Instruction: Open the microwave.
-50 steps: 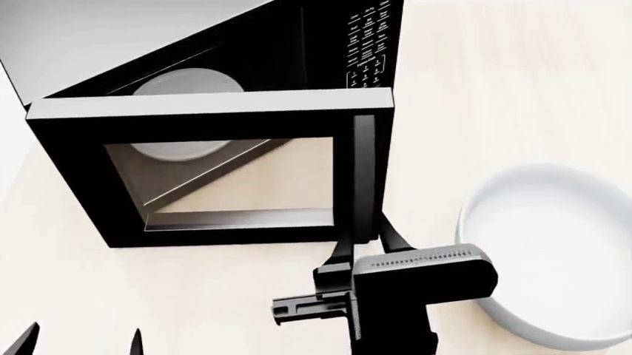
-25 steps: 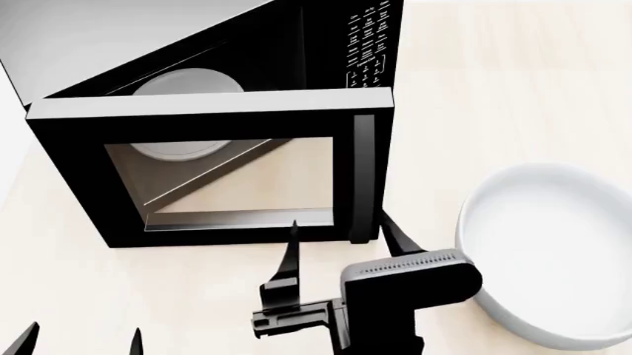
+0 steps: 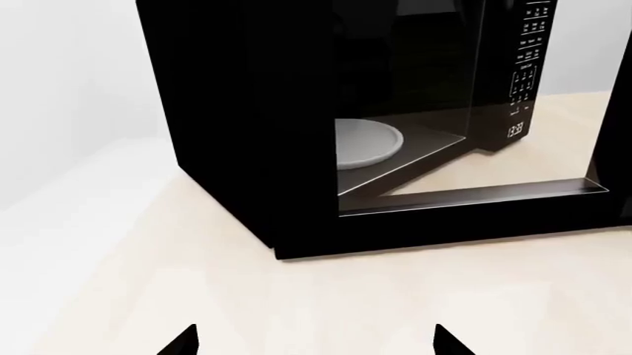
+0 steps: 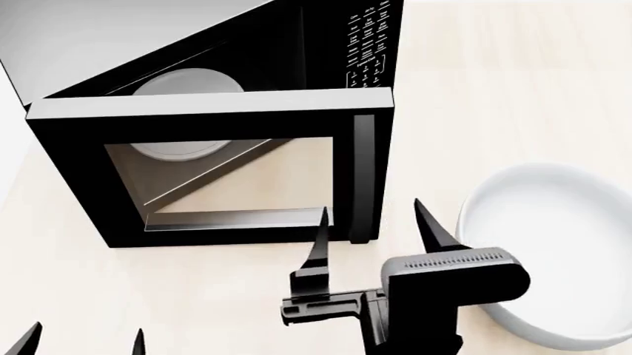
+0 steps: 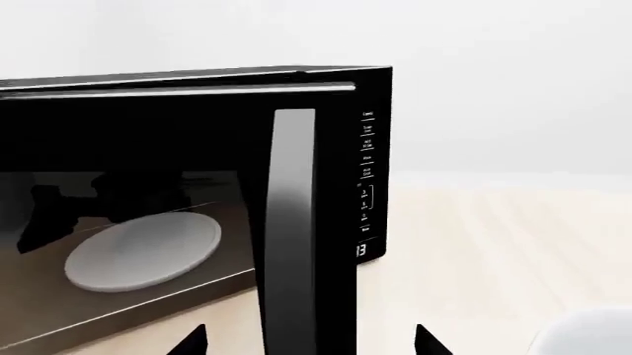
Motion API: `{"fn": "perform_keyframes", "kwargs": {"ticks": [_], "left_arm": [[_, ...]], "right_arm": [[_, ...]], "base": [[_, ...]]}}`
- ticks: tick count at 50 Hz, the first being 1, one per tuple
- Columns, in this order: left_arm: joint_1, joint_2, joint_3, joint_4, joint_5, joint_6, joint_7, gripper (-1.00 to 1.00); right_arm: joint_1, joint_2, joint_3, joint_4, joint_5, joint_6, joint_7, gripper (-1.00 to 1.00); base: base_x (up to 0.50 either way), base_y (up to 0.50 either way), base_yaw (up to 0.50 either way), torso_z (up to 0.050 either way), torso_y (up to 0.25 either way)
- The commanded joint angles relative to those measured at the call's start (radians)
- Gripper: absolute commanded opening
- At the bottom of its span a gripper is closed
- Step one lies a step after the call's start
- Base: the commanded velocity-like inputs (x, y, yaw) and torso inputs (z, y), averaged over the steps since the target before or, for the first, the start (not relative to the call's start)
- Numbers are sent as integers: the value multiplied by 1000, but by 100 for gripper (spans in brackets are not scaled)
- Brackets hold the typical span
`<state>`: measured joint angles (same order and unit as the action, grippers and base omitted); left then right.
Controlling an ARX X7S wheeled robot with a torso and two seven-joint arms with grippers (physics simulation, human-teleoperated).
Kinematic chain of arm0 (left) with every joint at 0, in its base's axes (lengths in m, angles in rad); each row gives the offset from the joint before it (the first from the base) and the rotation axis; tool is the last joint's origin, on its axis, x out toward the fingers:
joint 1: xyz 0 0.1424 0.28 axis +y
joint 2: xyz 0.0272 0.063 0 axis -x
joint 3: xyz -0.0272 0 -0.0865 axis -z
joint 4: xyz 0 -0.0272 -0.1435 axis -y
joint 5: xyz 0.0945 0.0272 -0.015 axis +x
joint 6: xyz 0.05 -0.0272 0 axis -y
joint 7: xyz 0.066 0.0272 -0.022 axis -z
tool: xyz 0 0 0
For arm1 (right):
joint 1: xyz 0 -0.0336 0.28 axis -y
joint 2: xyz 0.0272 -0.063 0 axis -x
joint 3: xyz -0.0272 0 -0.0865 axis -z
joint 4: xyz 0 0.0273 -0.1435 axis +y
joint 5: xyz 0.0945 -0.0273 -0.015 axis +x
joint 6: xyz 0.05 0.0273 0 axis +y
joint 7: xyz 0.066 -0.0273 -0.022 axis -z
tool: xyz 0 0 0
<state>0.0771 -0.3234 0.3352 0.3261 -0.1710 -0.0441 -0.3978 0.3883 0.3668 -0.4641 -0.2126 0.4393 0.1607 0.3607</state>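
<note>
Left wrist view: the microwave (image 3: pixel 326 126) stands on the pale worktop (image 3: pixel 296 303) with its door (image 3: pixel 474 214) swung out toward the near side. The round turntable plate (image 3: pixel 365 142) and the keypad (image 3: pixel 526 55) show through the opening. The left gripper (image 3: pixel 314 342) shows only two dark tips at the picture's edge, spread apart with nothing between them. It sits well short of the oven, so it plays no part in the opening.

Head view: the microwave (image 4: pixel 197 52) occupies the far left of the worktop (image 4: pixel 513 89). Its windowed door (image 4: pixel 217 174) stands open, facing the robot, with the handle bar (image 4: pixel 365 177) at its right end. The right gripper (image 4: pixel 374 222) sits just near of that handle, fingers (image 4: pixel 318 240) spread wide and gripping nothing, clear of the bar. This placement suits a release or a re-grasp of the handle. A white bowl (image 4: pixel 553 255) rests on the right, close beside the right arm. The left gripper (image 4: pixel 79 342) shows at the near left, tips apart.

Right wrist view: the handle bar (image 5: pixel 291 229) runs upright directly ahead, between the spread tips of the right gripper (image 5: pixel 306 342). The door appears largely open; the task looks close to complete.
</note>
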Motion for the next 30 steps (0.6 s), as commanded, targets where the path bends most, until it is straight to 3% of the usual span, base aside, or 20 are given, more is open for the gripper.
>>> {"fn": "perform_keyframes", "kwargs": {"ticks": [1, 20, 30], "left_arm": [[-2, -2, 4, -1, -1, -1, -3, 100], [-2, -5, 10, 2, -4, 1, -8, 100], [2, -10, 11, 10, -7, 1, -11, 100]], "right_arm": [[-51, 51, 12, -162, 33, 51, 43, 100], [-86, 147, 11, -541, 92, 249, 183, 100], [33, 158, 40, -760, 230, 469, 307, 100]], "base": [[0, 0, 0, 0, 0], [0, 0, 0, 0, 0], [0, 0, 0, 0, 0]]}}
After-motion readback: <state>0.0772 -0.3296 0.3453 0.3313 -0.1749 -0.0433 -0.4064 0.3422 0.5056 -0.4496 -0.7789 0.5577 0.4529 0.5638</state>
